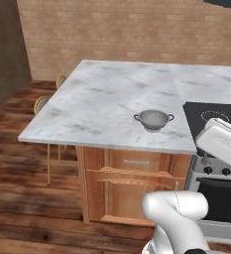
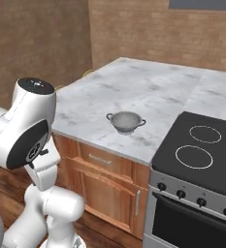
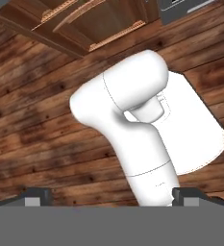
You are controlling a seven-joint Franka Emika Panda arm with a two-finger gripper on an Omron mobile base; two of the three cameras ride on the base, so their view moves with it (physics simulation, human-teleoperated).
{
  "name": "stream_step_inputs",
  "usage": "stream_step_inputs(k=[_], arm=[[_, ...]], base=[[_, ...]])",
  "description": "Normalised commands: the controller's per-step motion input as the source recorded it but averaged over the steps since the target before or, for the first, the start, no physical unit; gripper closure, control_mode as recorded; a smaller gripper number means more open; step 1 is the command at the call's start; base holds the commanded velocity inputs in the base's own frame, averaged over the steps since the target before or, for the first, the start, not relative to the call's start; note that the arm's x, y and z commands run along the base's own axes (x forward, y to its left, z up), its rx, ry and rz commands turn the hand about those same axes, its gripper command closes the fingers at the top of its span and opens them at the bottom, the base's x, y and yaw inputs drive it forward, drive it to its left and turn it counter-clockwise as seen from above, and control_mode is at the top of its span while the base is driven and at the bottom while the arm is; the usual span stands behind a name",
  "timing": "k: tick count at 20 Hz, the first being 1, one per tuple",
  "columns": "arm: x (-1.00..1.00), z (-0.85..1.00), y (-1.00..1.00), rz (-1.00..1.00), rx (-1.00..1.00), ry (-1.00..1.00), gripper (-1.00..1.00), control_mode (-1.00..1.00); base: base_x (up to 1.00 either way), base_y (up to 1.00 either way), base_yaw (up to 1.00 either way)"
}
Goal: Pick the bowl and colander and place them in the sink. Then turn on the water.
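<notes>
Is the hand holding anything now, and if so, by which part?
Nothing is held. The hand is open, aimed at the floor, far from the colander on the counter.

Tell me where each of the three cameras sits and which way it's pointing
Left base view: behind the arm on its left, looking forward and down at the marble counter, colander and stove; white arm at lower right.
Right base view: behind on the right, same counter, colander and stovetop; arm at lower left.
Hand view: on the hand, aimed down at the wooden floor; open gripper at the bottom.
Both base views share the colander, counter and stove.
</notes>
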Motion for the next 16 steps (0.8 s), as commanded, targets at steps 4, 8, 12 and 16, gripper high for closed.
stream_step_inputs(k=[4, 8, 12, 16], arm=[[0.0, 0.0, 0.0, 0.0, 0.0, 0.0, -1.0, 1.0], [0.0, 0.0, 0.0, 0.0, 0.0, 0.0, -1.0, 1.0], [0.0, 0.0, 0.0, 0.0, 0.0, 0.0, -1.0, 1.0], [0.0, 0.0, 0.0, 0.0, 0.0, 0.0, -1.0, 1.0]], base=[[0.5, 0.03, -0.21], [0.37, 0.0, -0.2], [0.26, 0.09, -0.28], [0.23, 0.23, -0.37]])
